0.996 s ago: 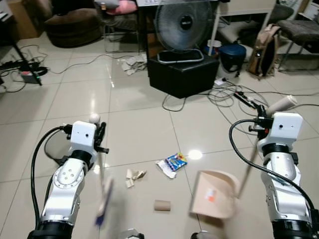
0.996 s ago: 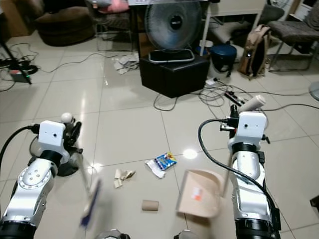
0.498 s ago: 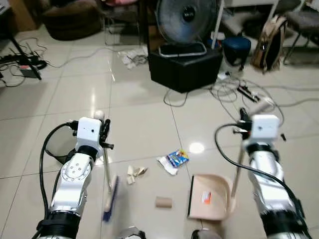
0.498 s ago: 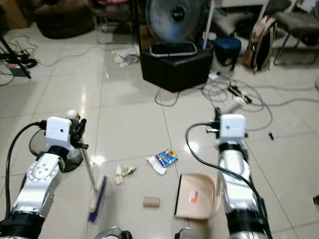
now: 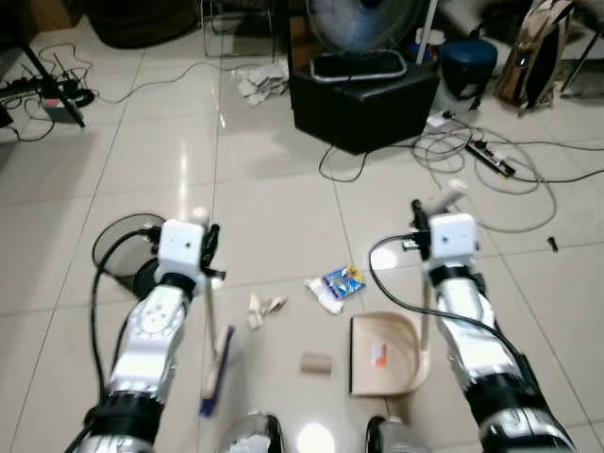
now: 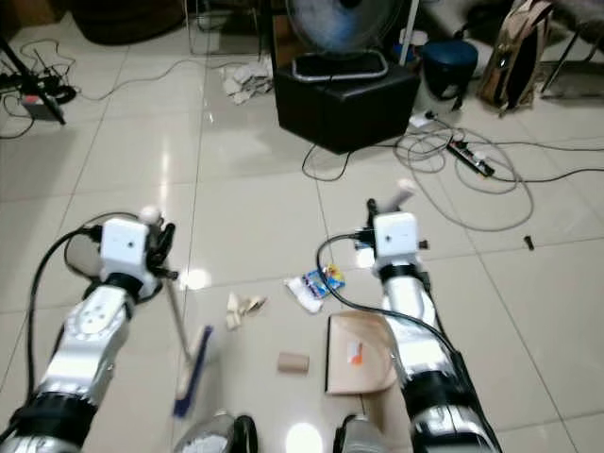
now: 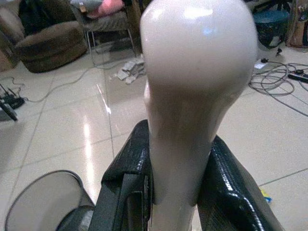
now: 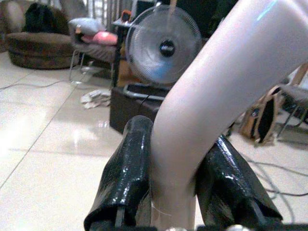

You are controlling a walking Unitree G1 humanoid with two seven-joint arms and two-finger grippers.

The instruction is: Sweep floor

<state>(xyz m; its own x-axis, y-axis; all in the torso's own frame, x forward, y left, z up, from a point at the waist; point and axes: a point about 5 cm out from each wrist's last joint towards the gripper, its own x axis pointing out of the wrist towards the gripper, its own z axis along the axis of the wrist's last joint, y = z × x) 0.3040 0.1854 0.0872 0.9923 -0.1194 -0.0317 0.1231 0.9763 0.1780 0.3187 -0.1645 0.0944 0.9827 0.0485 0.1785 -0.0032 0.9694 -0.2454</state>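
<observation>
Closest to the robot, a broom [image 5: 215, 370] with a blue brush head is held low over the tiled floor [image 5: 274, 203], its brush end near the robot's left side. Its thin stick goes up to the left claw [image 7: 175, 185], which is clenched on the broom's round cream handle top. On the other side, a beige dustpan [image 5: 385, 353] is set on the floor with its open mouth facing the litter. Its long cream handle is gripped tight by the right claw [image 8: 175, 187].

Between the broom and the dustpan, a small cardboard tube [image 5: 316, 362] is seen lying on its side. A little farther away, some torn paper scraps [image 5: 260, 308] are found near the broom stick, and a blue and white wrapper [image 5: 337, 287] lies just beyond the dustpan's front edge.

Beside the left arm, a dark round bin [image 5: 129, 250] is standing. Farther off, grey cables [image 5: 472, 160] are spread over the floor at the right. At the far side, a black box [image 5: 363, 104] with a fan [image 5: 363, 24] on top is seen, with crumpled paper [image 5: 261, 80] to its left.
</observation>
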